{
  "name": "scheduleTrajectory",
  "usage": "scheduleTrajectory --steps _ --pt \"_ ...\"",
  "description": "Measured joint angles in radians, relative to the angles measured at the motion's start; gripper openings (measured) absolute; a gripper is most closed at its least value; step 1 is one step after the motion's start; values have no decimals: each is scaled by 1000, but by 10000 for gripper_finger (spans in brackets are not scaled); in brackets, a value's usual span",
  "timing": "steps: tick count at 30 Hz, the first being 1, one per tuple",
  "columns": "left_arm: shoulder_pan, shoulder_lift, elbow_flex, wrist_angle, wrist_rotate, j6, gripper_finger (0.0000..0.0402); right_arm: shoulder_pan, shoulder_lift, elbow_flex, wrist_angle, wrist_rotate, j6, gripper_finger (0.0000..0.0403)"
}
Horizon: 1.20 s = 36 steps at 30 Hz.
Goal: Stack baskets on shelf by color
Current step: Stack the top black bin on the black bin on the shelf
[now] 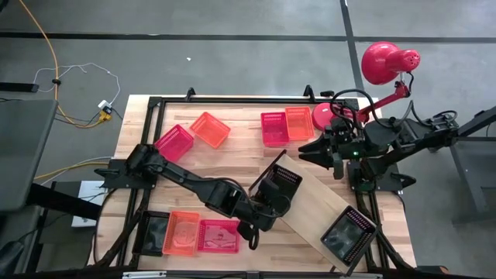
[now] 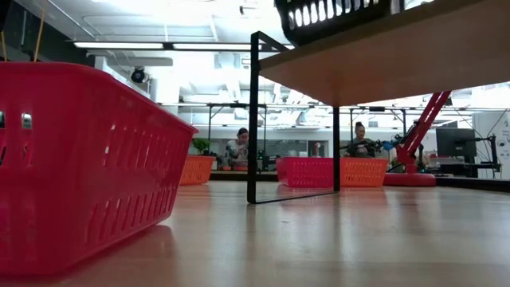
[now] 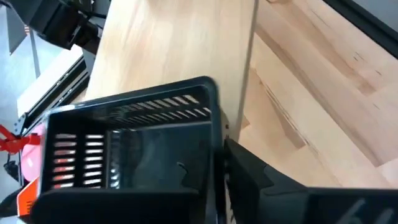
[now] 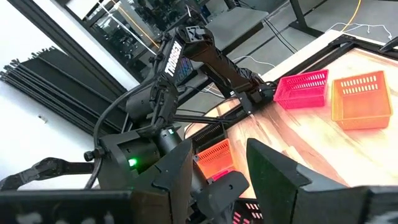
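The shelf (image 1: 322,203) is a pale board lying slantwise on the table, raised on a thin black bracket (image 2: 253,119). A black basket (image 1: 349,232) sits on its near right end. My left gripper (image 1: 271,195) is shut on a second black basket (image 1: 285,180) over the shelf's far left end (image 3: 168,43). My right gripper (image 1: 325,149) hovers open by the red (image 1: 273,128) and orange (image 1: 299,122) baskets at the far side, touching nothing. More baskets rest on the table: red (image 1: 174,143), orange (image 1: 209,128), orange (image 1: 182,232), red (image 1: 218,236). My left gripper holds the black basket (image 3: 130,155) at one wall, near a corner (image 3: 211,134). One finger (image 3: 249,174) lies outside that wall; the other shows inside the basket. The basket sits roughly level over the shelf's end; whether its bottom rests on the board I cannot tell.
A red desk lamp (image 1: 384,62) stands at the far right corner beside the right arm. In the low view a red basket (image 2: 80,159) fills the near left. Bare tabletop (image 1: 232,159) lies between the far baskets and the shelf. People sit in the room beyond.
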Motion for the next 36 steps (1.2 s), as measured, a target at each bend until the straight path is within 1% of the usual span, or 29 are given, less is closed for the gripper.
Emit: scheduleTrajectory --steps 5,7,10,13,17,20,21,25,27,29,31,33,35,36 --pt "7 0 0 4 -1 -3 101 0 0 0 0 0 -19 138" --pt "6 0 3 0 -16 -3 126 0 0 0 0 0 -20 138" --pt "1 0 41 -18 -51 -13 161 0 0 0 0 0 -21 138" --pt "-6 0 128 -98 -89 -43 189 -1 0 0 0 0 -37 138" --pt "-9 -2 295 -290 -98 -146 214 -2 0 0 0 0 -44 138" --pt "-9 -2 430 -457 -56 -272 225 -2 5 0 -13 0 -70 138" --pt "-9 -9 451 -489 -35 -321 226 -2 8 0 -26 0 -77 138" --pt "-9 -157 348 -462 53 -519 227 -8 38 0 -107 -1 -80 138" --pt "-17 -232 299 -453 56 -597 226 -12 65 0 -154 -7 -78 138" --pt "-38 -301 244 -377 3 -644 226 -20 96 0 -189 -30 -89 140" --pt "-70 -378 177 -287 -81 -656 226 -29 128 0 -216 -59 -102 147" --pt "-103 -459 97 -144 -159 -643 225 -37 160 0 -264 -92 -112 160" --pt "-139 -543 -4 -32 -213 -621 225 -45 192 0 -322 -104 -112 175" --pt "-152 -578 -58 48 -225 -614 226 -48 208 0 -360 -104 -112 182"
